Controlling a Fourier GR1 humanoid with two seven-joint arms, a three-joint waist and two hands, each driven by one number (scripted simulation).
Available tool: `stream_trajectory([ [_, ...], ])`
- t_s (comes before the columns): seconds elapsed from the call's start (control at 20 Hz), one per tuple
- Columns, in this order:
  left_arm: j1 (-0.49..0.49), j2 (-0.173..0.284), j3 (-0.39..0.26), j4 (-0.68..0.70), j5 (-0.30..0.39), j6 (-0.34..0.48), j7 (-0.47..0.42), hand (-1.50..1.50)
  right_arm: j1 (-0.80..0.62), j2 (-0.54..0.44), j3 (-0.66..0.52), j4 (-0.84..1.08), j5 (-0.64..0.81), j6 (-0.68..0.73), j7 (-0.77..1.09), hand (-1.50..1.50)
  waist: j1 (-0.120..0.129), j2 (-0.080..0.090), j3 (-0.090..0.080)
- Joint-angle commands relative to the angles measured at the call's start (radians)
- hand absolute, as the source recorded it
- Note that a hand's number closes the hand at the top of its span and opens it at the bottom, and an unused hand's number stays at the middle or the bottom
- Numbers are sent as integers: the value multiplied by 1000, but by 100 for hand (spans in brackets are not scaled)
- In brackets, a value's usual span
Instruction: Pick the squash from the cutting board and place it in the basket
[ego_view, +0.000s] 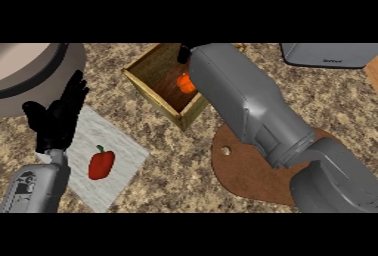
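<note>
The speckled stone counter fills the view, and across it the right forearm is the biggest thing in sight, a grey bulk running from the lower right up over the wooden basket. Under its elbow end lies the brown cutting board, a rounded slab with a small hole near its left edge; what shows of its top is bare. The basket, an open box with pale wood walls, sits just up and left of the board, and inside it an orange shape, which I take to be the squash, shows against the arm's edge. The right hand is almost wholly hidden behind the forearm; only a dark bit shows over the basket, so I cannot tell how its fingers stand or whether they have hold of the squash. At the left a grey-white cloth carries a red pepper, and over its far corner the left hand rests open, fingers up, holding nothing. A large round pot sits at the upper left and a grey appliance at the upper right. By my reading the step in hand is the placing: the next move calls for letting the squash go inside the walls and lifting the hand straight out without catching the rim.
</note>
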Motion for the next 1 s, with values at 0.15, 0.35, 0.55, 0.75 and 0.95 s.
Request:
stream_trajectory([
  [0.15,22,37,42,5,15,-14,-10,0,-23,-47,-125,-22,-68,-217,-3,-150,-30,-10,0],
  [0.35,55,-21,0,-25,-21,37,0,0,4,-80,-193,-69,-106,-300,-12,-150,-50,-17,1],
  [0.55,121,32,45,-69,6,1,2,0,107,-67,-211,-200,-112,-356,3,-150,-79,-35,2],
  [0.75,132,21,50,-98,11,16,29,0,225,-162,-199,-389,-102,-289,1,-150,-103,-43,2],
  [0.95,128,0,41,-71,-10,37,3,0,398,-251,-192,-609,-102,-280,-45,-150,-114,-40,2],
])
